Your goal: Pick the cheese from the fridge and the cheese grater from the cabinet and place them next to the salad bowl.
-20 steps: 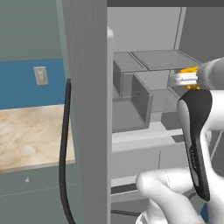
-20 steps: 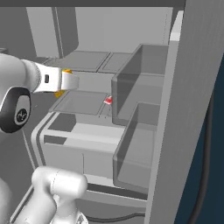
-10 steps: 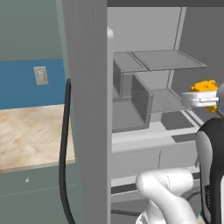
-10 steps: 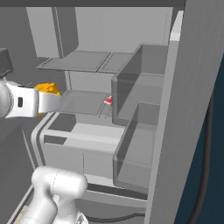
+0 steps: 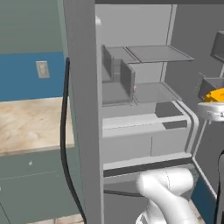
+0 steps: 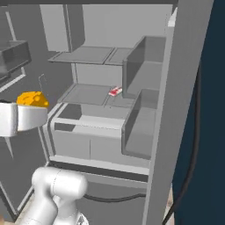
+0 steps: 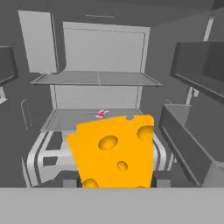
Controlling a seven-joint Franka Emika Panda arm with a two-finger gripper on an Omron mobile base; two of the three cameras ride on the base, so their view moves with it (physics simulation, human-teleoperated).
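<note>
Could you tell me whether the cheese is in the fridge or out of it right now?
Out. The cheese sits in the pincer, clear of the fridge shelves, which lie beyond it in the hand view.

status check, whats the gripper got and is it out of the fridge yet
Gripper shut on the yellow-orange holed cheese wedge. Cheese carried in front of the open grey fridge, off its shelves. Small red item on the middle shelf, not in the way.

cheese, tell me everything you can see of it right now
The cheese is a yellow-orange wedge with round holes in its flat face, smooth and waxy looking. It stands upright in the gripper, whose tips are hidden beneath it. It is out in front of the open fridge, clear of the shelves. In the right base view it sits atop the white hand.
</note>
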